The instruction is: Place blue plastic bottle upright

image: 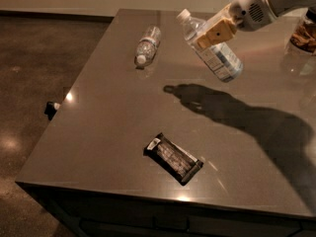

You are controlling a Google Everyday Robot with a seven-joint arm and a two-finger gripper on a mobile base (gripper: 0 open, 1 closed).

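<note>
The robot's tan two-finger hand (213, 33) is clamped around the upper body of the clear blue plastic bottle (224, 63) with a white cap and pale blue-and-white label, holding it in the air above the far part of the grey-brown desk (113, 132), tilted (cap higher than base). A slimmer clear bottle (147, 44) lies on its side apart from it; a dark snack wrapper (174, 157) lies near the front edge
</note>
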